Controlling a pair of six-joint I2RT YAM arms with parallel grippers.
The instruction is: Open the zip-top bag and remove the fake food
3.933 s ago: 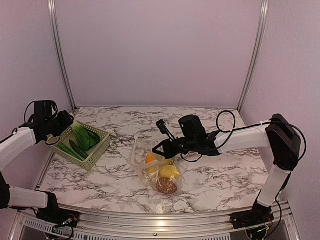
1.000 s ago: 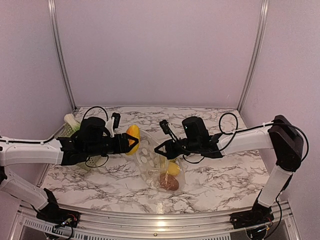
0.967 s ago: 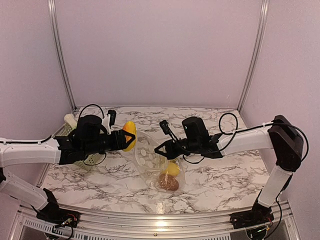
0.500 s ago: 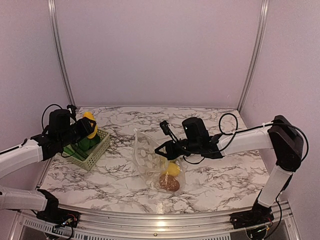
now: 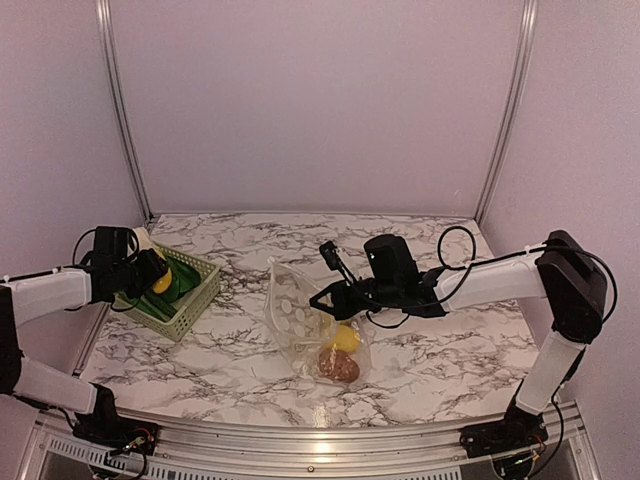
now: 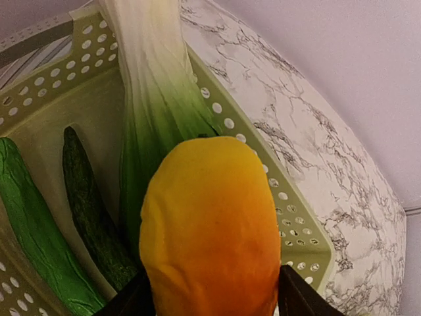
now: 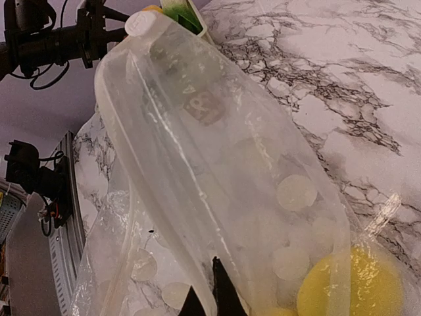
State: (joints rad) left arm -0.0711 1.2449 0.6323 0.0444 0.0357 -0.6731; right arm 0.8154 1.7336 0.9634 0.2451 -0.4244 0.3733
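Note:
The zip-top bag [image 5: 298,318] stands open on the table, clear with white dots. A yellow lemon [image 5: 345,338] and a brown lump [image 5: 339,367] lie in its bottom. My right gripper [image 5: 322,297] is shut on the bag's upper edge and holds the mouth up; in the right wrist view its tips [image 7: 209,299] pinch the plastic [image 7: 217,178], with the lemon [image 7: 348,289] beside. My left gripper [image 5: 150,276] is shut on a yellow-orange fruit [image 6: 210,243] and holds it low over the pale green basket [image 6: 289,217].
The basket [image 5: 192,305] stands at the table's left edge. It holds two dark green cucumbers [image 6: 33,227] [image 6: 92,197] and a white-and-green leafy vegetable [image 6: 158,99]. Bare marble lies between basket and bag.
My left arm has carried the yellow-orange fruit from beside the bag leftward and lowered it over the basket. The right gripper has kept its hold on the bag.

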